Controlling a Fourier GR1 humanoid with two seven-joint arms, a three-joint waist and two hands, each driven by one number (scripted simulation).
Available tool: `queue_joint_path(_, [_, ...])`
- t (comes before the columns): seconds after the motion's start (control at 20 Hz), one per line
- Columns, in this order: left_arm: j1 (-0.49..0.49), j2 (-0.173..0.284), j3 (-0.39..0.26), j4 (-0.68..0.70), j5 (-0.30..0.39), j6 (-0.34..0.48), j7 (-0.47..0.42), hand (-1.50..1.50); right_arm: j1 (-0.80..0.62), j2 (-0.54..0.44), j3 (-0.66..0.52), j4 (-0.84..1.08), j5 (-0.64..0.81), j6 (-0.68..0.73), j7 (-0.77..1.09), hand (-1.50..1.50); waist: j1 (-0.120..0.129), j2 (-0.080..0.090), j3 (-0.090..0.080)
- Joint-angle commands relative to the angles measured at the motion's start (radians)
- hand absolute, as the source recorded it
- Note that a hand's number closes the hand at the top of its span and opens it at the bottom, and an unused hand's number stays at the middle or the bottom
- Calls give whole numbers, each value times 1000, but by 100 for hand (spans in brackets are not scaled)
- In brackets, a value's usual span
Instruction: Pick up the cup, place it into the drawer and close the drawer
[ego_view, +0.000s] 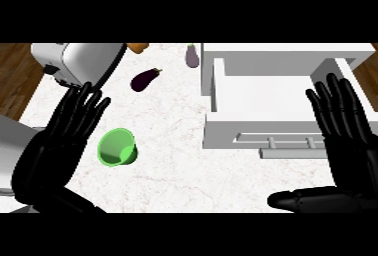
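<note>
The left hand (70, 125) was held open, fingers straight; the green cup (117, 147) lay tipped just right of it, ungrasped. Rolling could be caused by a sideways nudge. The open drawer (221, 107) was flanked by the open right hand (341, 120).

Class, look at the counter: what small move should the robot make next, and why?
Probably bring the left hand right and down to the green cup. The cup lies on its side on the counter, unheld, right beside that open hand; the drawer already stands open.
</note>
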Motion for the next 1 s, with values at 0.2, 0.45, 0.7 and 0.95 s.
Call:
queue_joint_path(0.2, [-45, 1, 28, 85, -13, -10, 1, -150, 64, -3, -34, 45, -44, 67, -108, -150, -2, 0, 0])
queue_joint_path(0.45, [-41, -13, 29, 44, -21, 36, 54, -150, -28, 12, 3, 0, 5, 13, 14, -150, 0, 0, 0])
queue_joint_path(0.7, [19, -27, 16, 70, -74, 17, -7, -150, -49, 19, -21, 6, 0, -5, 20, -150, 1, 0, 0])
queue_joint_path(0.95, [113, 2, 41, 150, -92, -69, -101, -150, -78, -18, -82, 31, -34, 18, 32, -150, 3, 0, 0])
